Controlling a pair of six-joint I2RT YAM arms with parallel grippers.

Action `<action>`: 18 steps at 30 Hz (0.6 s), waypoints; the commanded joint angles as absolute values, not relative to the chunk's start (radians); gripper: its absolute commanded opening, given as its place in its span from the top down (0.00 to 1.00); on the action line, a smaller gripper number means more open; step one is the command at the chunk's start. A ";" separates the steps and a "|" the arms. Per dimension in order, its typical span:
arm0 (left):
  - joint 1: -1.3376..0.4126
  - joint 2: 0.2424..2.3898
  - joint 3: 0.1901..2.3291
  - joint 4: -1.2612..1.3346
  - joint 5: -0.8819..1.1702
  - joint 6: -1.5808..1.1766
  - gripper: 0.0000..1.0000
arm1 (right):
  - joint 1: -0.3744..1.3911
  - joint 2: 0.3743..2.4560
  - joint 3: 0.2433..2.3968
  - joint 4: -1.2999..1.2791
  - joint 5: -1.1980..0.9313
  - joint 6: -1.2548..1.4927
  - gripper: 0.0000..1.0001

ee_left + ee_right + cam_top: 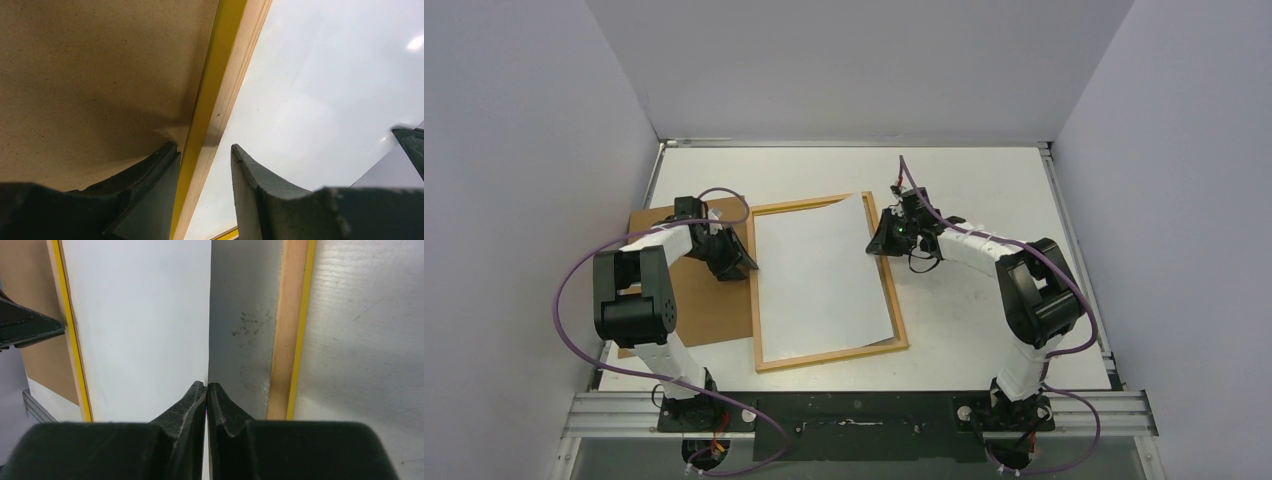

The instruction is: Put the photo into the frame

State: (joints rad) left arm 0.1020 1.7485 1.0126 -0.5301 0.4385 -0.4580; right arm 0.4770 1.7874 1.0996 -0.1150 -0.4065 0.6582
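Note:
The frame (834,357) lies flat on the table with its light-wood back up and its yellow edge (220,85) showing. The photo (819,275) rests in it, white back up and slightly skewed, its top right corner over the frame's rail. My right gripper (879,240) is shut on the photo's right edge (207,385), inside the right rail (287,330). My left gripper (736,268) stands open astride the left rail (203,146): one finger is on the board side, the other over the white sheet (325,100), clear of the wood.
A plain brown backing board (694,310) lies left of the frame, partly under my left arm, and fills the left of the left wrist view (90,75). The grey pane (240,315) shows between the photo's edge and the right rail. Enclosure walls stand on three sides.

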 commanded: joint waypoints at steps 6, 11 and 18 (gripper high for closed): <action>0.106 1.744 1.030 -0.533 0.461 -0.435 0.59 | 0.466 1.736 1.119 -0.160 -0.351 0.592 0.96; 0.106 1.746 1.031 -0.530 0.465 -0.436 0.59 | 0.466 1.745 1.126 -0.157 -0.374 0.591 0.91; 0.104 1.755 1.035 -0.528 0.472 -0.434 0.59 | 0.468 1.790 1.158 -0.133 -0.449 0.592 0.92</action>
